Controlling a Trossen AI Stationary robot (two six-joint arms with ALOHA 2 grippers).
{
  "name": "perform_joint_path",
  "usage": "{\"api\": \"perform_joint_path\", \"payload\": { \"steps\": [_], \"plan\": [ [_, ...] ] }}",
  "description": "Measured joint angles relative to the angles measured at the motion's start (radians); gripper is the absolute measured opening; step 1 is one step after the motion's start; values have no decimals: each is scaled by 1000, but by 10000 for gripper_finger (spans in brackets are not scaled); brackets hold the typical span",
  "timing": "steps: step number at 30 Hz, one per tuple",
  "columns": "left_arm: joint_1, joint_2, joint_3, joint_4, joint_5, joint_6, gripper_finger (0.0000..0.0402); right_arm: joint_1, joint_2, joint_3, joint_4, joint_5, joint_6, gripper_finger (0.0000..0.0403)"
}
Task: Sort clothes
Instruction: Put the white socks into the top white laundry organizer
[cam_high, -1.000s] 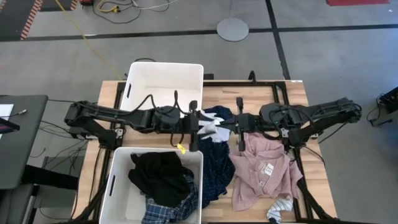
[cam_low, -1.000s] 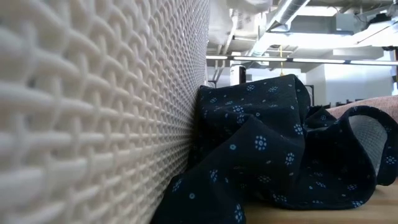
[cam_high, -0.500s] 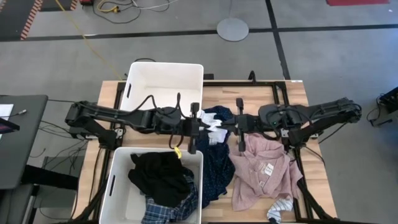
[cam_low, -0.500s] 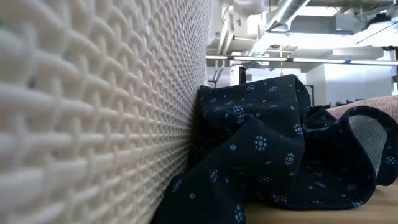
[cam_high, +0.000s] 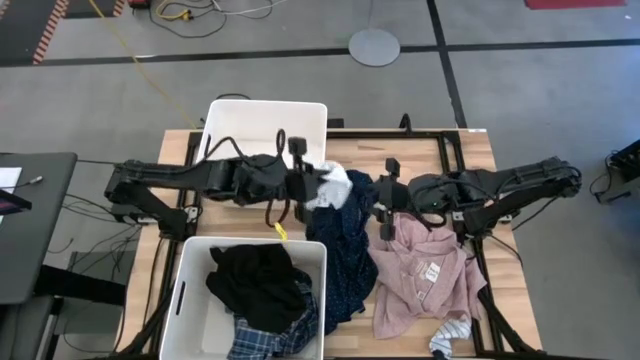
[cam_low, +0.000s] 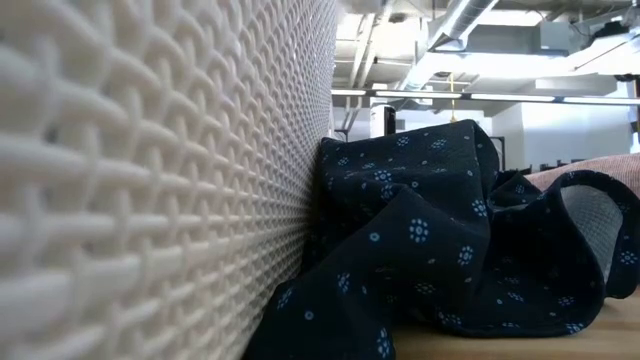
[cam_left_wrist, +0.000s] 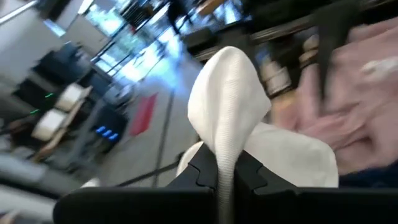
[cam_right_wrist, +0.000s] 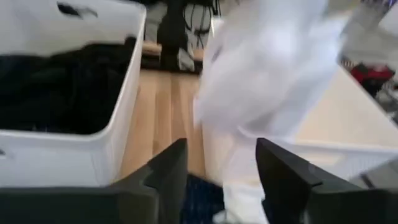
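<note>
- Two white plastic bins with woven-textured walls: the far one bare inside, the near one holding a crumpled black piece and a blue-white plaid shirt.
- Pale pink shirt, soft and spread flat; navy dotted piece rumpled beside it.
- My left gripper, clamped on a small ribbed white sock, has moved toward the far bin since half a second ago.
- My right gripper, fingers parted and empty, hangs over the navy dotted piece.
</note>
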Motion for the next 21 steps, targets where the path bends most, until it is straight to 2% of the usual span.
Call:
{"api": "perform_joint_path", "payload": {
  "steps": [5, 11, 21],
  "plan": [
    [68, -1, 83, -178, -94, 8, 1, 33, 0, 0, -118, 3, 88, 229],
    [208, -54, 100, -320, -100, -64, 1, 114, 0, 0, -263, 78, 204, 227],
    [429, -115, 100, -538, 42, -213, 4, 305, 0, 0, -405, 205, 414, 221]
  ]
}}
